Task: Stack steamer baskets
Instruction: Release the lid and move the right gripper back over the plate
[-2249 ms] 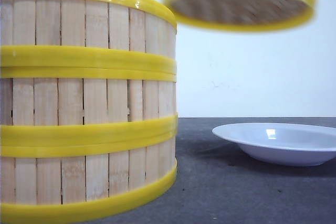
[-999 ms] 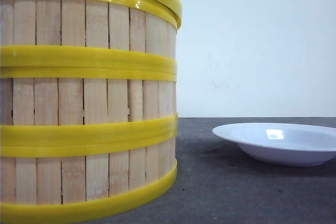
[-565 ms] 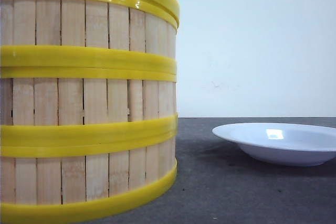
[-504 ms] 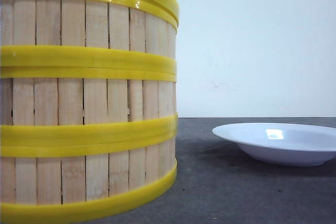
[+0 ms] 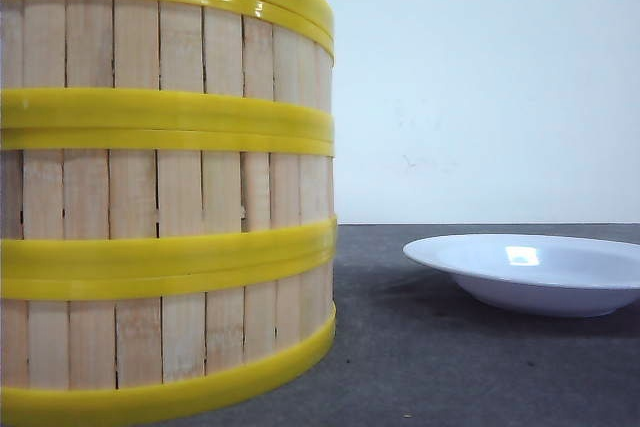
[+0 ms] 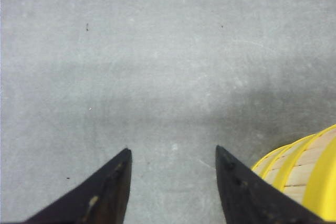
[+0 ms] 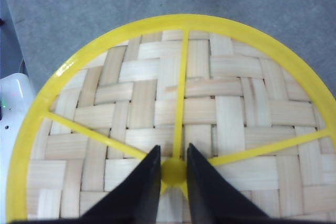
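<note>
While unlabelled, steamer baskets (image 5: 165,197) stacked, lid (image 7: 173,119) atop, right tool (image 7: 173,170) pinching knob (image 7: 174,171)

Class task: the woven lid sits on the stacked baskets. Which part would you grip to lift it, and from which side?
Grip the small yellow knob at the hub of the lid, coming from straight above. It stands proud where the ribs meet, and the right gripper already brackets it.
</note>
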Motion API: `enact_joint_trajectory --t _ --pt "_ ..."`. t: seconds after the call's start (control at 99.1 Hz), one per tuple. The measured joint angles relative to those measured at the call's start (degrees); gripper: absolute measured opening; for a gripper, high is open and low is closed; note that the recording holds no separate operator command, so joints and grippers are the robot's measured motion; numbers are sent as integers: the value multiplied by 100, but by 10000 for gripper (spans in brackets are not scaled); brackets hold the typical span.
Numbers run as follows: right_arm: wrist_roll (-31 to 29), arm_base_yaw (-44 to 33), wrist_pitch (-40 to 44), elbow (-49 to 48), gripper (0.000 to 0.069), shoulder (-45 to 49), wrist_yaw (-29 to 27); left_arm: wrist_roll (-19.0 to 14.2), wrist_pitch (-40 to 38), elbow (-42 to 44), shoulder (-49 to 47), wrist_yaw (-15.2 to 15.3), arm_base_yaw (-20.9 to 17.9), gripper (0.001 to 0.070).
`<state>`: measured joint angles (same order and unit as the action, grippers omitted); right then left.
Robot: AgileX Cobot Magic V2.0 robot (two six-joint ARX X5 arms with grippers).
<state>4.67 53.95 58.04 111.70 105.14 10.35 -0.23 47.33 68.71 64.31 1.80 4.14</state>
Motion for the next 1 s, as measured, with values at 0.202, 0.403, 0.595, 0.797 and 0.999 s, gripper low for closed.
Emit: enact_joint_trajectory --t 0.202,0.403,0.595,0.797,0.999 --pt "0 0 -35 0 154 22 -9 0 0 0 0 0 0 300" --pt "-2 -17 -87 0 345 50 -11 0 -2 0 0 -22 0 300" --pt "-2 -192 -66 -11 360 -409 -11 0 -2 0 0 -24 0 300" --pt "-2 -785 136 -9 360 -1246 -153 -2 0 0 -7 -26 0 300" --pt "-2 -1561 286 -680 360 -1878 -284 -44 33 0 -245 -26 0 300"
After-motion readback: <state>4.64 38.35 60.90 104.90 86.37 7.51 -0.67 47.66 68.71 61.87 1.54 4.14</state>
